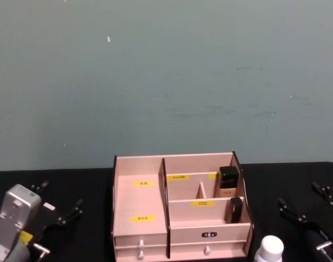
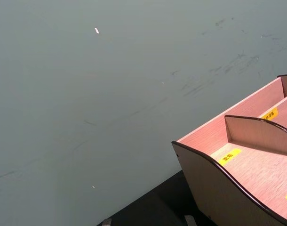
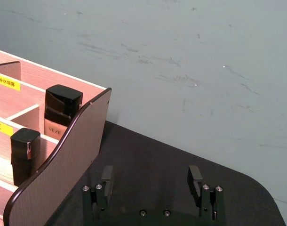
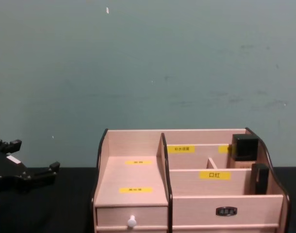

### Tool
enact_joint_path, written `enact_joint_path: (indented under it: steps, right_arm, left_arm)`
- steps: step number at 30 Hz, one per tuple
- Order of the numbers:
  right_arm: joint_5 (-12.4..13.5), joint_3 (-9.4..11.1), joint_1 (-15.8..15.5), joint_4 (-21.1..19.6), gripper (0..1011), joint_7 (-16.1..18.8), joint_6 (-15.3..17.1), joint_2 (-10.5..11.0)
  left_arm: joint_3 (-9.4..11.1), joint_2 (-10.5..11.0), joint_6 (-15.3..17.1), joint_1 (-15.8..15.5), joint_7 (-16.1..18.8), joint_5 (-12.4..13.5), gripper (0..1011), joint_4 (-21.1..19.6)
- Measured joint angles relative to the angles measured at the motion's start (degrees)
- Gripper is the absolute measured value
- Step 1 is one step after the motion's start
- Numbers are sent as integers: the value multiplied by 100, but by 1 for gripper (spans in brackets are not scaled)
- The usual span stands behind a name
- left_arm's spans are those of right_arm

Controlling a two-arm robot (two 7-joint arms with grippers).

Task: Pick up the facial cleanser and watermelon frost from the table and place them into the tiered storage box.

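The tiered storage box [image 1: 140, 203] stands mid-table, light wood with dark edges, yellow labels and three white-knobbed drawers; it also shows in the chest view [image 4: 138, 182]. A white-capped bottle [image 1: 271, 249] stands by its front right corner; I cannot tell whether it is the facial cleanser or the watermelon frost. My left gripper [image 1: 58, 202] hovers open to the left of the box, its fingertips [image 2: 189, 219] near the box's left wall [image 2: 214, 188]. On the right side of the box my right gripper [image 3: 150, 175] is open and holds nothing; it also shows in the head view [image 1: 305, 201].
Two black-capped items [image 1: 229, 177] [image 1: 236, 209] stand in the box's right compartments, close to its right wall [image 3: 73, 141]. A black cloth [image 3: 153, 150] covers the table. A teal wall [image 1: 166, 76] rises right behind the box.
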Motion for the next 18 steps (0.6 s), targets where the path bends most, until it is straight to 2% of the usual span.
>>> enact_joint_path:
  steps: [18]
  right_arm:
    - [0, 0, 0, 0, 1002, 0, 0, 0]
  left_arm:
    - [0, 0, 0, 0, 0, 0, 1001, 0]
